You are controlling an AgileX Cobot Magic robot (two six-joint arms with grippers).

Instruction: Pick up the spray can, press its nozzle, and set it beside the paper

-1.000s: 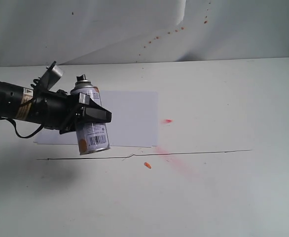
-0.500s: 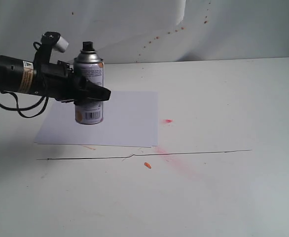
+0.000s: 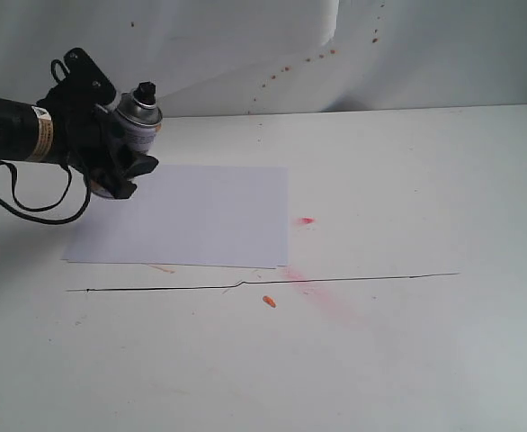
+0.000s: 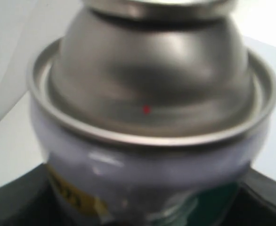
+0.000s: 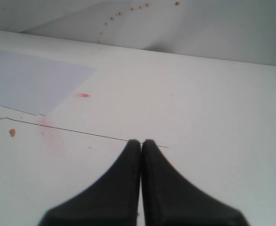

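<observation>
Your left gripper [image 3: 124, 162] is clamped on the spray can [image 3: 138, 121], which is tilted with its nozzle [image 3: 144, 90] uppermost at the paper's [image 3: 209, 216] far left corner. Your right gripper [image 5: 141, 142] has its fingers pressed together, well apart from the paper.

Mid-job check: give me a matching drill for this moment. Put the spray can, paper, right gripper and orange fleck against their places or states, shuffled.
Things:
1. spray can
2. paper
3. right gripper
4. orange fleck

Places or states:
a. lying flat on the table
b. shut, holding nothing
c. clamped in the left gripper, off the table
d. on the table close to the thin black line

Pairs: 1-c, 2-a, 3-b, 4-d
</observation>
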